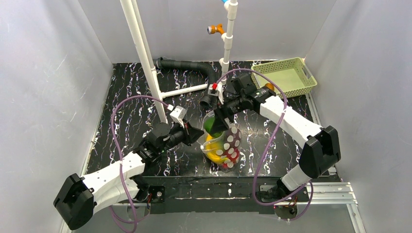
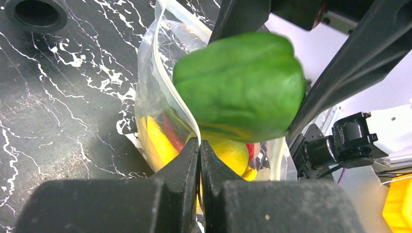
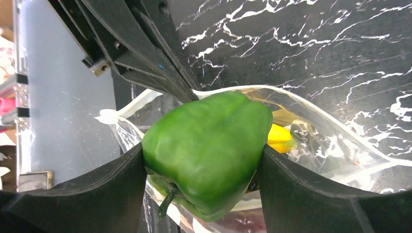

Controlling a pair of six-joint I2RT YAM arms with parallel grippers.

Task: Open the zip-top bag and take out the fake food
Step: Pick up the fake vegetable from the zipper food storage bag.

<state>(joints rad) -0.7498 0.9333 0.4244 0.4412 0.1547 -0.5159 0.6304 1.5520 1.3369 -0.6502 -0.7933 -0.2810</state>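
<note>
Your right gripper (image 3: pixel 203 174) is clamped across the green pepper (image 3: pixel 209 141)'s broad flanks (light, hard, glossy, likely slip-prone), and your left gripper (image 2: pixel 199 148) is pinched tight on the limp zip-top bag (image 2: pixel 148 92)'s 9 o'clock rim.

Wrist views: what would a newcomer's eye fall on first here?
The green pepper, clamped in the right gripper at the mouth of the open bag. Next, the left gripper pinching the bag's rim, with yellow food inside.
</note>
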